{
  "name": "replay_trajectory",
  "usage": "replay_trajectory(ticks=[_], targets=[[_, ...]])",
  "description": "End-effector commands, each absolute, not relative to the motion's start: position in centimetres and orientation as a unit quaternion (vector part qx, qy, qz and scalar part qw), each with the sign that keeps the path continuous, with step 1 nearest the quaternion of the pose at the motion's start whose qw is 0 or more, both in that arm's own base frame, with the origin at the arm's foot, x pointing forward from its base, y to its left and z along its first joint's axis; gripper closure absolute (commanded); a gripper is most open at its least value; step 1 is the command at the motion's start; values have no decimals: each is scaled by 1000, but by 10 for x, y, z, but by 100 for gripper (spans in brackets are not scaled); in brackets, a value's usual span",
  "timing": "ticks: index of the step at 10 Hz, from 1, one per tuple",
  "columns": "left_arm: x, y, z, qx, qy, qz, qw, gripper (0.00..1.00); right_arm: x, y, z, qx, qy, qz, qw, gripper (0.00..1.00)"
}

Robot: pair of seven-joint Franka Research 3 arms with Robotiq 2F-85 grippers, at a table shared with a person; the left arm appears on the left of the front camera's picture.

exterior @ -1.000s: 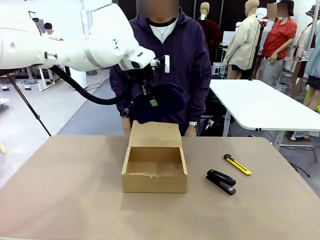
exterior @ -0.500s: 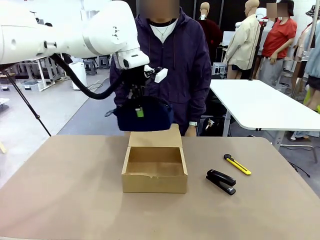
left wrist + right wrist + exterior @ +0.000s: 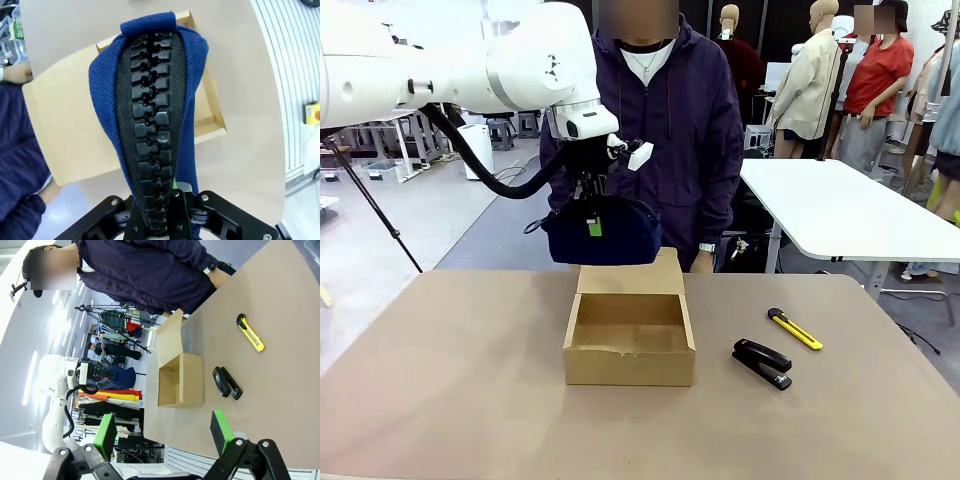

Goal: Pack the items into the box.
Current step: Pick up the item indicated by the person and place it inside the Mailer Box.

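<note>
My left gripper (image 3: 592,196) is shut on the top of the dark navy zip pouch (image 3: 603,231), which hangs just above the raised lid flap (image 3: 628,270) of the brown cardboard box (image 3: 630,350). In the left wrist view the pouch (image 3: 152,125) runs up from my gripper (image 3: 165,200), with the open box (image 3: 212,117) beneath it. The black stapler (image 3: 761,363) and the yellow-and-black utility knife (image 3: 794,328) lie on the table to the right of the box. My right gripper (image 3: 162,432) is open and holds nothing, high above the table, looking down on the box (image 3: 187,380), stapler (image 3: 227,382) and knife (image 3: 250,332).
A person in a dark jacket (image 3: 680,120) stands at the far edge, right behind the box. The person's wrist with a watch (image 3: 12,75) shows beside the lid flap. A white table (image 3: 840,210) stands at the back right. The brown tabletop (image 3: 450,380) is bare left of the box.
My left gripper has carried the pouch down and to the left, from chest height in front of the person to just above the box's lid flap. The stapler, knife and box have not moved.
</note>
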State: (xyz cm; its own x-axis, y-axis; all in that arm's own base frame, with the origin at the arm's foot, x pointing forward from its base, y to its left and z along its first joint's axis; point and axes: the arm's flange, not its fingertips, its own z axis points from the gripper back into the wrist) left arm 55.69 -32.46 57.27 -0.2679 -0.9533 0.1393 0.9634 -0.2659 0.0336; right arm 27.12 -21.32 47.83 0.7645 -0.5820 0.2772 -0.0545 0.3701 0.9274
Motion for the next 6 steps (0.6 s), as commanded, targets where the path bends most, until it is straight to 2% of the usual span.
replay_trajectory(ticks=[1,3,6], targets=[[556,-323,578,-53,-66,-797,598,100,274,-213,480,541,-312,-165,763,0],[547,-343,549,-38,-58,-781,620,100,274,-213,480,541,-312,-165,763,0],[527,-364,507,-16,-55,-779,624,100,274,-213,480,541,-312,-165,763,0]])
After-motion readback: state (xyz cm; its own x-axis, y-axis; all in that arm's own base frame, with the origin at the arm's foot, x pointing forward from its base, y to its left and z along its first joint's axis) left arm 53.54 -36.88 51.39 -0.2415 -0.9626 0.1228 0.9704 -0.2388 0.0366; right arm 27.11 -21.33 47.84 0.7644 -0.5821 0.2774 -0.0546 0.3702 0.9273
